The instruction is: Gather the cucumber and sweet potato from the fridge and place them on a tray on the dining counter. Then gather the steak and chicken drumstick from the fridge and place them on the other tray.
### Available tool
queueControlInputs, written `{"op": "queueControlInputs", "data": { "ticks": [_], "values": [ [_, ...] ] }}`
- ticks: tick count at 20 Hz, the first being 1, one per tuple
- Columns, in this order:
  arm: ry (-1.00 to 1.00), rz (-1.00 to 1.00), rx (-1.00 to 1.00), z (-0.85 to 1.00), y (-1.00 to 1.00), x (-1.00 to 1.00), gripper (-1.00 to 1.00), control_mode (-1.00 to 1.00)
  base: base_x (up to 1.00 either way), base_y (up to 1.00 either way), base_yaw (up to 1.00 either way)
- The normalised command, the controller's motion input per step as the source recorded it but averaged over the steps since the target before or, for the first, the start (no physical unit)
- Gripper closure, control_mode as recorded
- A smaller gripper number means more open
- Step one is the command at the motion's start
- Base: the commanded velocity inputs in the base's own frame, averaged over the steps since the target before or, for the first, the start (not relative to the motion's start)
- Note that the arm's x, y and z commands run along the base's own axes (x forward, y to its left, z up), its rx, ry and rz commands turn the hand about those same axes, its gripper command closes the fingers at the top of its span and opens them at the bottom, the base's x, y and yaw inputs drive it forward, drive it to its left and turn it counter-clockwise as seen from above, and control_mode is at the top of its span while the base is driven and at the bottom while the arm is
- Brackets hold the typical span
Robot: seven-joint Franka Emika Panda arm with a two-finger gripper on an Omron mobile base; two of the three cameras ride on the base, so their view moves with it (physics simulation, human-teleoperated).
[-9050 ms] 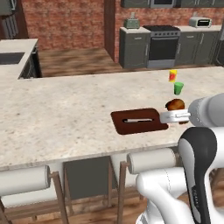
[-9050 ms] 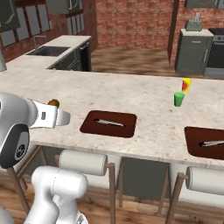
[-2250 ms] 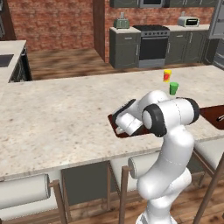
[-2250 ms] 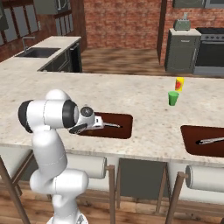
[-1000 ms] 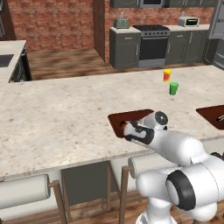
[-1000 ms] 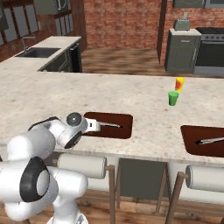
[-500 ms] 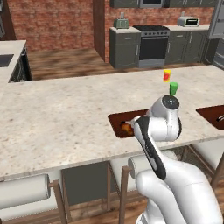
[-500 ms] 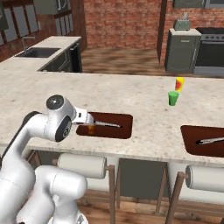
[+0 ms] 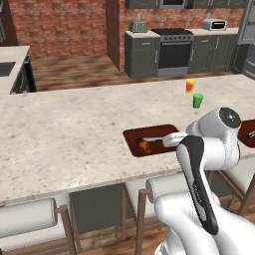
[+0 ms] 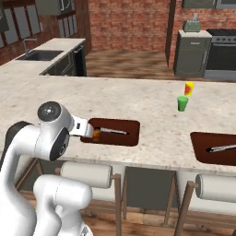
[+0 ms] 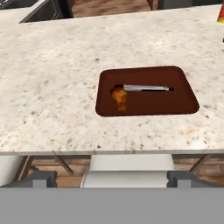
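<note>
The bench (image 11: 52,65) lies bare and open on all sides of the brown tray (image 11: 179,94). On the tray, a chicken drumstick (image 11: 119,97) sits at the left end, touching a long metal utensil (image 11: 144,88) that reaches into the right half. A green cup (image 9: 197,100) and a yellow-red bottle (image 9: 190,85) stand close together beyond it. A second tray (image 10: 203,146) with its own utensil (image 10: 223,147) lies to the right.

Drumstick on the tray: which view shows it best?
The hand view: the drumstick lies unobstructed at the tray's left end, beside the knife. In the left base view it shows small; in the right base view the arm partly hides it.
</note>
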Motion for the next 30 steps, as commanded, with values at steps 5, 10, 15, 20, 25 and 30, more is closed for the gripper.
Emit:
{"op": "queueControlInputs", "data": {
  "ticks": [5,10,15,20,25,30],
  "values": [
    [0.00,-0.03,0.00,-0.05,0.00,-0.57,-1.00,-1.00,0.00,0.00,0.00],
    [0.00,0.00,0.00,-0.11,0.00,-0.02,-1.00,-1.00,0.00,0.00,0.00],
    [0.00,0.00,0.00,-0.06,0.00,0.06,-1.00,-1.00,0.00,0.00,0.00],
    [0.00,0.00,0.00,0.00,0.00,0.00,-1.00,1.00,-0.10,0.00,-0.01],
    [0.00,0.00,0.00,0.00,0.00,0.00,-1.00,1.00,-0.53,-0.09,-0.06],
    [0.00,0.00,0.00,0.00,0.00,0.00,-1.00,1.00,-0.37,-0.34,-0.07]
  ]
}}
